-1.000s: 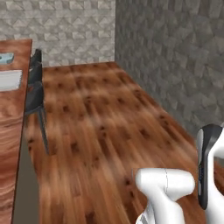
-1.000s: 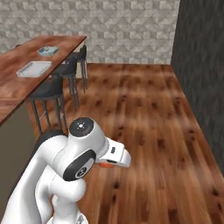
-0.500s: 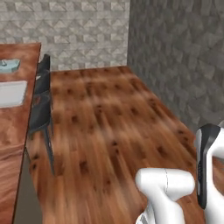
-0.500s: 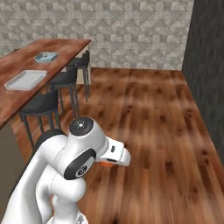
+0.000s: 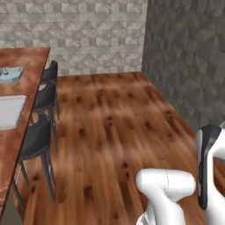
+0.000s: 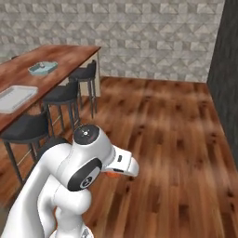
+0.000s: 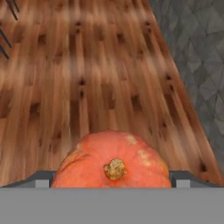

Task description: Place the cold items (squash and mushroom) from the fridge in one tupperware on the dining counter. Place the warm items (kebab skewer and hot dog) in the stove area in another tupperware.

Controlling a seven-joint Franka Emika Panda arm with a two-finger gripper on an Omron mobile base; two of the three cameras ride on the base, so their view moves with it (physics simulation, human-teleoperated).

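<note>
Squash is what the hand carries: a round, ribbed orange squash [image 7: 113, 162] with a short tan stem, sitting low in the hand view right between the two sides of the hand [image 7: 113, 177], which stands spread wide around its flanks and grips it. An orange sliver of it also peeks out under the white wrist in the right base view. It looks heavy for its size, with a hard, stiff rind that is smooth and rather slippery; I judge the broad middle, across the ribs, the safest place to hold, never the stem. It should take a firm squeeze without harm. Ahead of the hand and off to its left stands the long reddish-brown wooden table [image 6: 69, 56]. On it lie a flat pale grey rectangular tupperware [image 6: 15, 96], which looks empty, and beyond it a small teal tupperware [image 6: 42, 68], whose contents are too small to tell.
</note>
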